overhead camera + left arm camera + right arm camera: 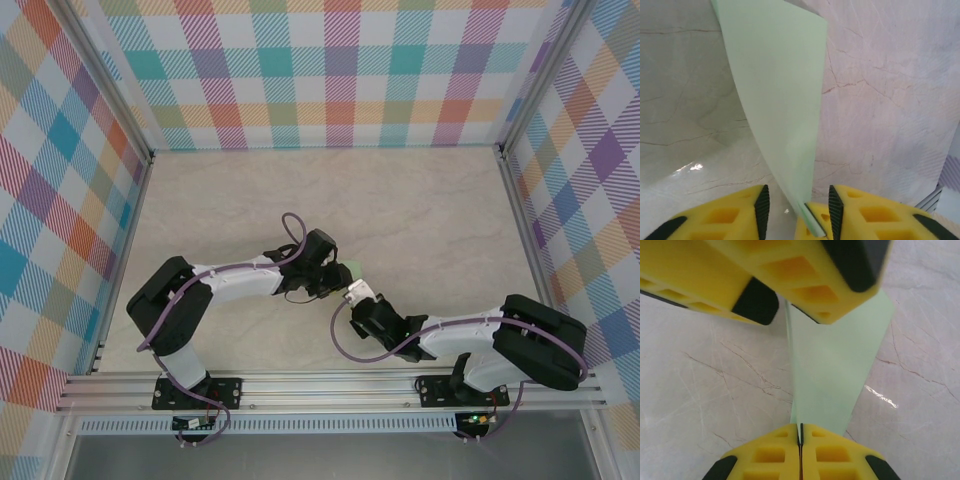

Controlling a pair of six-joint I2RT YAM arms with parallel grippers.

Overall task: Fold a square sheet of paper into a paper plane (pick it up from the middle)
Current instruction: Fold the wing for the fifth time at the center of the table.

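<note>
At the bottom edge of the right wrist view, closest to the lens, the right gripper [800,432] has its yellow jaws pressed together, clamped on the narrow lower end of the pale-green paper sheet [835,370], which comes straight out of the seam between them

The marbled beige counter [400,200] spreads under everything, closed in on three sides by checked walls [320,70] in many colours. An aluminium rail [330,385] runs along the near edge and carries both bases. From there the left arm [230,285] reaches in from the left and the right arm [470,335] from the right, and their wrists meet near the middle of the counter, a little toward the near edge

The sheet is held in the air between the two wrists, off the counter. From the right gripper's pinch it widens as it rises and passes up between the fingers [805,275] of the other gripper. In the left wrist view the left gripper [799,205] has its jaws apart, a clear gap showing between the black pads. The paper runs down through that gap with a gentle curve, its lower end lying close to the right-hand pad; whether it touches that pad I cannot tell
</note>
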